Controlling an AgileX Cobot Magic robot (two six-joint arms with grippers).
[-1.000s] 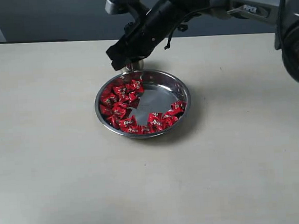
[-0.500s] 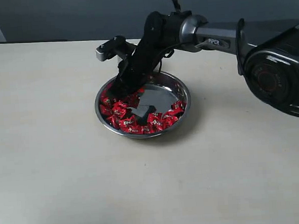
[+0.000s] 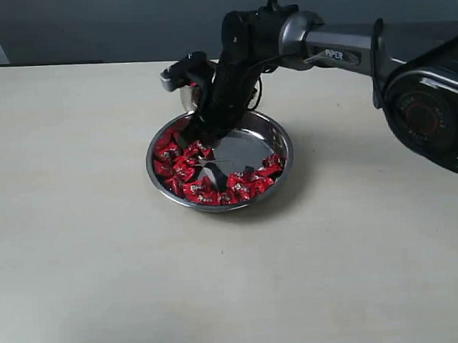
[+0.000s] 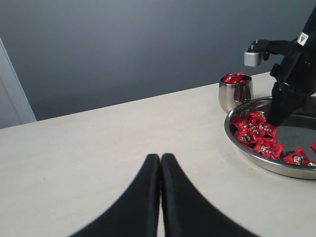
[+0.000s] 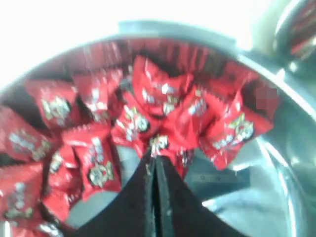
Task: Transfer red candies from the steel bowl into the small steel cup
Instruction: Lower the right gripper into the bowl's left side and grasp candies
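The steel bowl (image 3: 287, 148) sits mid-table with red candies (image 3: 181, 169) heaped along its left and front sides. My right gripper (image 3: 199, 139) reaches down into the bowl's left part. In the right wrist view its fingers (image 5: 154, 157) are pressed together, with nothing held at their tips. The small steel cup (image 4: 236, 95) stands just behind the bowl, holding red candies (image 4: 234, 78), and is mostly hidden by the arm in the exterior view. My left gripper (image 4: 160, 158) is shut and empty over bare table, well left of the bowl (image 4: 247, 150).
The right arm (image 3: 338, 44) stretches in from the right over the bowl's far rim. A grey wall runs behind the table's back edge (image 3: 67, 64). The bowl's right half (image 3: 251, 148) shows bare steel.
Earlier the right gripper hung by the cup behind the bowl. It then dropped into the candies at the bowl's left and now sits slightly higher, fingers shut.
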